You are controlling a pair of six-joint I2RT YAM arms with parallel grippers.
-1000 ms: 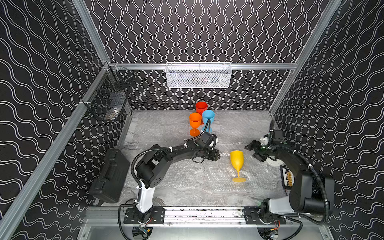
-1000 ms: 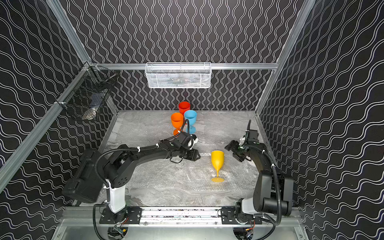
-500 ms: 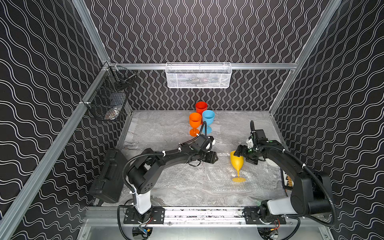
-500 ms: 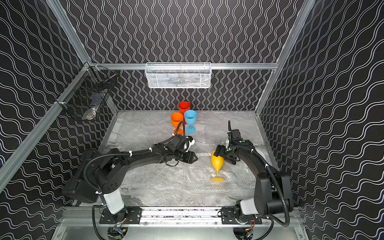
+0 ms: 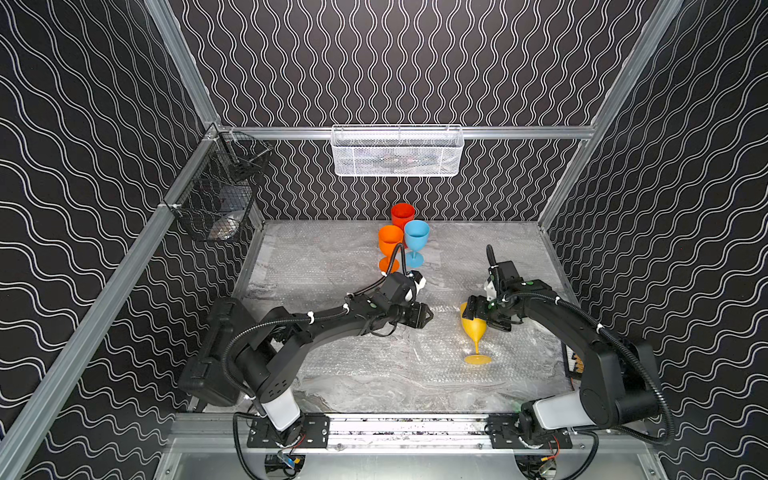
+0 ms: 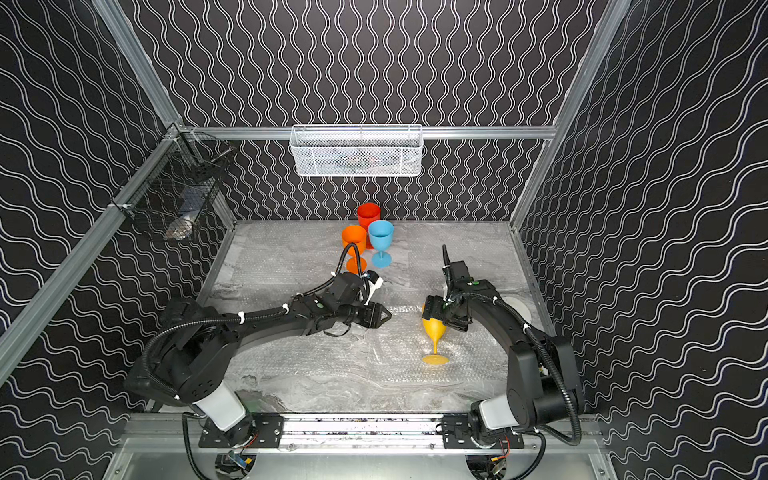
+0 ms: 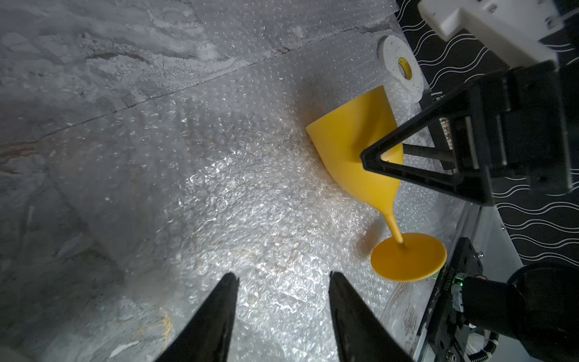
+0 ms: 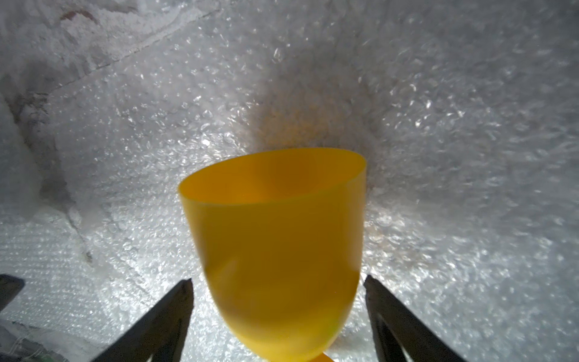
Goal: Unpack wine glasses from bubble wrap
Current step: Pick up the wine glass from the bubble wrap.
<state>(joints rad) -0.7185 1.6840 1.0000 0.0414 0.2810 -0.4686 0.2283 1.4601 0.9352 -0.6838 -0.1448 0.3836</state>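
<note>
- On the far left we see a black wire basket [image 5: 216,199] hanging on the side wall. Below it a black case [image 5: 214,353] lies beside the grey marbled tabletop [image 5: 291,270].
- The left arm reaches from the near edge toward the middle of the table. There the left gripper [image 5: 428,318] sits low over a flat, clear sheet of bubble wrap [image 5: 407,361].
- In the left wrist view, the left gripper [image 7: 282,275] has its jaws moderately apart. We see only wrap [image 7: 235,188] between them, and they hold nothing.
- At the back centre, three bare glasses stand upright in a tight cluster. The orange goblet [image 5: 390,241] is nearest the left, the red goblet [image 5: 402,214] is behind it, and the light blue goblet [image 5: 415,237] is to the right.
- Above them a white mesh basket [image 5: 397,151] hangs on the back wall.
- Right of centre, the yellow goblet [image 5: 473,332] lies bare on its side on the bubble wrap, well apart from the other three.
- The right gripper [image 5: 484,318] is at the yellow goblet's bowl, jaws wide, one finger on each side.
- In the right wrist view [image 8: 275,280], a thin strip of wrap [image 8: 438,125] shows between each finger and the bowl [image 8: 275,235].
- On the far right, a white tape roll [image 7: 399,67] lies near the table's edge.
</note>
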